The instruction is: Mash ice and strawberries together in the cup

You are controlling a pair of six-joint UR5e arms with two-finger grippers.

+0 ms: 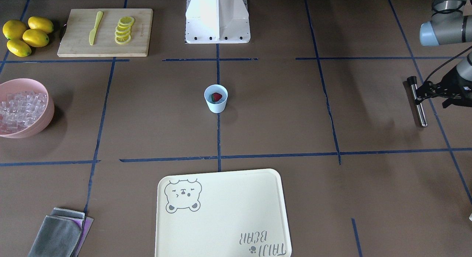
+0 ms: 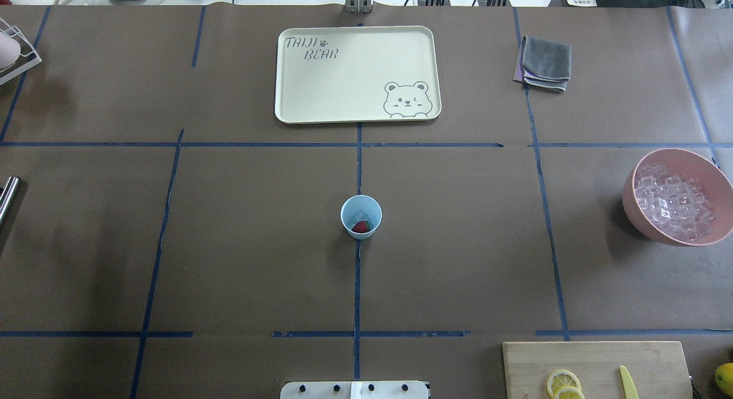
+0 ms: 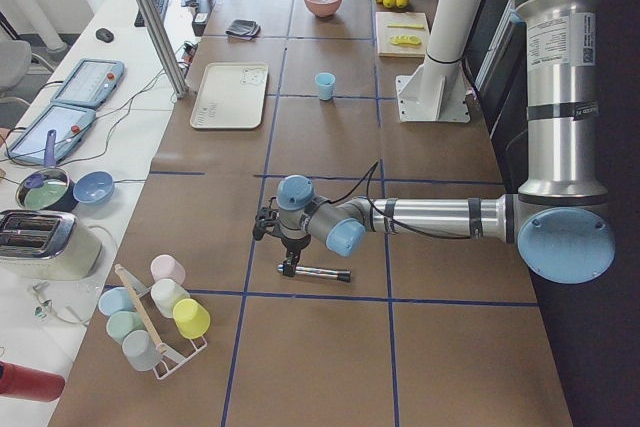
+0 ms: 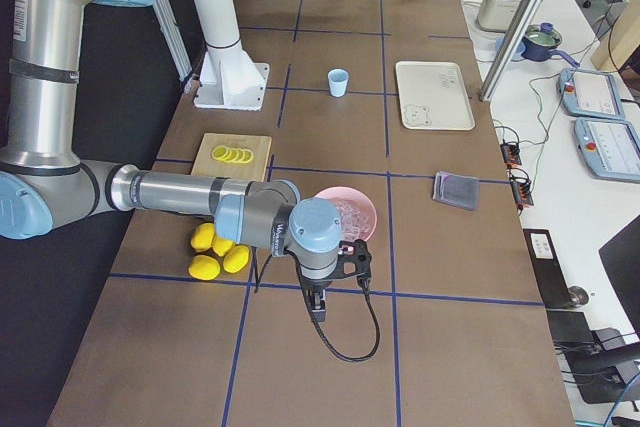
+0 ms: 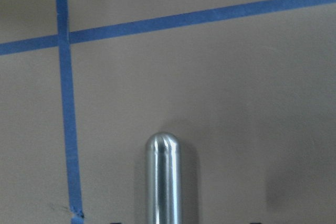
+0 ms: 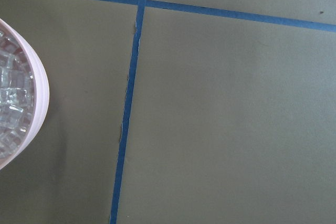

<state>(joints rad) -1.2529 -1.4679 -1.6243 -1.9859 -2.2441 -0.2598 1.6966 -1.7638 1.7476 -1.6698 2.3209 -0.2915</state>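
A light blue plastic cup (image 2: 361, 217) stands upright mid-table on brown paper, on a blue tape line. The overhead view looks into it. A red strawberry (image 2: 361, 227) lies at the bottom, with a pale glassy lump beside it that is too small to be sure of. The front view shows the strawberry's green top but not the lump. Most of the ice (image 2: 674, 203), small clear cubes, fills a pink bowl (image 2: 641, 224) well apart on the robot's right.

Only the front and both side views show the left gripper (image 1: 417, 94). It points down over one end of a shiny steel rod (image 1: 421, 113) lying flat, far to the robot's left. Its wrist camera sees the rod's rounded tip but barely any fingers, but the gripper stands spread and does not pinch the rod. The overhead view cuts the rod off at its edge.

The right gripper (image 4: 316, 311) appears only in the right side view, hanging near the bowl. I cannot tell whether it is spread or pressed together. Its wrist camera catches the bowl's rim and some of the ice.

Around the edges sit a cream tray (image 2: 343, 84) with a bear drawing and a folded grey cloth (image 2: 547, 61). There are also whole lemons (image 1: 27, 35) and a wooden board (image 1: 107, 47) with lemon slices (image 1: 123, 30) and a yellow knife (image 1: 95, 28).
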